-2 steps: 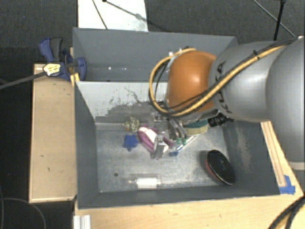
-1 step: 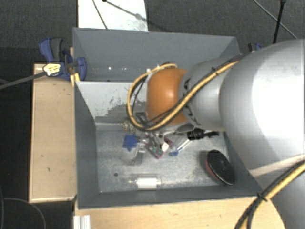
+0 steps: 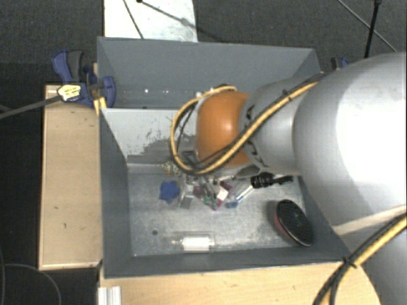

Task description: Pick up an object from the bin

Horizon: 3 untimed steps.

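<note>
Reaching in from the right, wrist tipped down, my gripper (image 3: 202, 192) sits low over a colourful little jumble (image 3: 222, 197), blue piece (image 3: 168, 191) just beside. Jaws? Can't tell.

Arm (image 3: 343, 126): fat silver-grey rounded links at 3 o'clock. Orange dome cover (image 3: 219, 129) on wrist. Yellow and black cables (image 3: 177, 132) loop round it.

Bin (image 3: 116, 196) looks like matt grey metal, pretty scuffed. The arm's orange cover (image 3: 219, 129) is smooth, semi-glossy plastic.
</note>
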Each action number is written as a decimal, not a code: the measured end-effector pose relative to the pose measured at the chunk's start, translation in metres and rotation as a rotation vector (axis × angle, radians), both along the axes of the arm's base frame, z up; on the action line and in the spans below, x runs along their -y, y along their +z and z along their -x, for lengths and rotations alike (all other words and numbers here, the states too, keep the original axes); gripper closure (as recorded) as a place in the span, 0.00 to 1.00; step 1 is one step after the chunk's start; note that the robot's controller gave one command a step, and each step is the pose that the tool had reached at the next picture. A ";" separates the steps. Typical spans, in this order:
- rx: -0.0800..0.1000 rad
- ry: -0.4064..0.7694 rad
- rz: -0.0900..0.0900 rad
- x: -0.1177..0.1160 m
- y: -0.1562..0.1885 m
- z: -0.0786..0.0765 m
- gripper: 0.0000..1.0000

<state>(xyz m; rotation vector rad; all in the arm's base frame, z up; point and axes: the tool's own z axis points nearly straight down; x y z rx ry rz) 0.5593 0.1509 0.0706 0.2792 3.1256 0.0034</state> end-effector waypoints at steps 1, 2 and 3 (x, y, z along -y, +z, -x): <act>0.004 -0.026 -0.003 -0.031 0.050 -0.009 1.00; 0.001 -0.037 -0.001 -0.027 0.054 -0.027 1.00; 0.000 0.428 0.004 0.027 0.100 -0.001 1.00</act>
